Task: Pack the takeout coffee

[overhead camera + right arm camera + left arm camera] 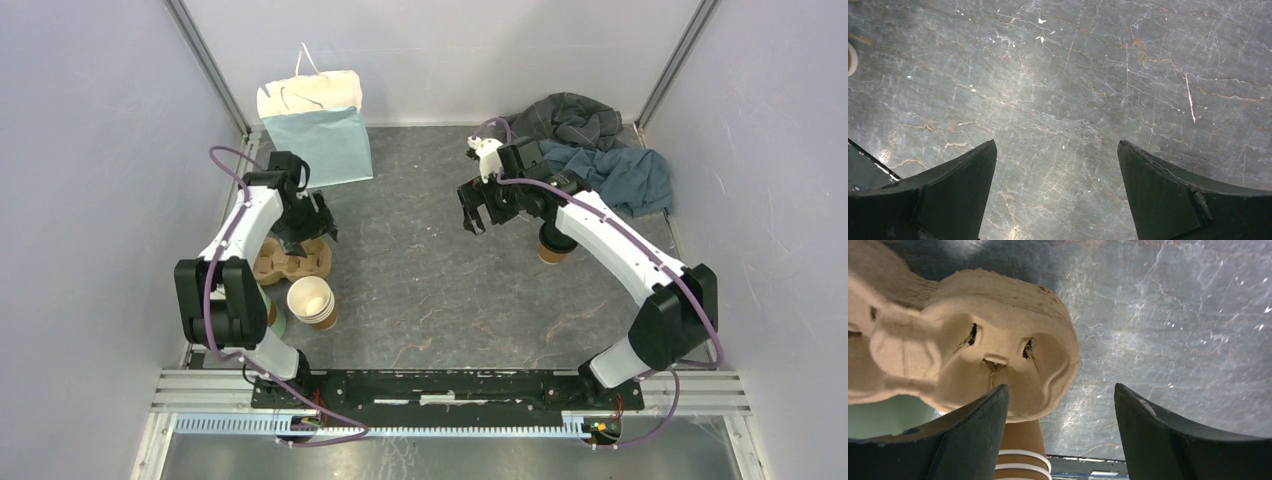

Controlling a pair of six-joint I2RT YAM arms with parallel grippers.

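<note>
- The takeout coffee (pixel 548 254) stands right of centre in the top view, half tucked under the right arm's forearm. We only catch its brown side and a bit of dark lid.
- The right gripper (pixel 478 214) hangs just left of the cup in that frame, not touching it. In its wrist view the right gripper (pixel 1056 145) is spread wide, with nothing but bare table (pixel 1073 75) between the fingers.
- We reckon it's the reach-for-the-cup step, with no grab made yet. The next move calls for the jaws to straddle the cup below the lid and squeeze gently so the paper doesn't crush.
- The left gripper (pixel 1060 390) is also wide and holding nothing. It hovers by the pulp carrier (pixel 973 350) at left of centre.
- The carrier's wells look empty from what we can see.
- The stack of lidless cups (pixel 312 300) sits just below the carrier, and the top cup is empty.
- The paper bag (pixel 320 140) stands open at upper left. We can't tell what's inside.
</note>
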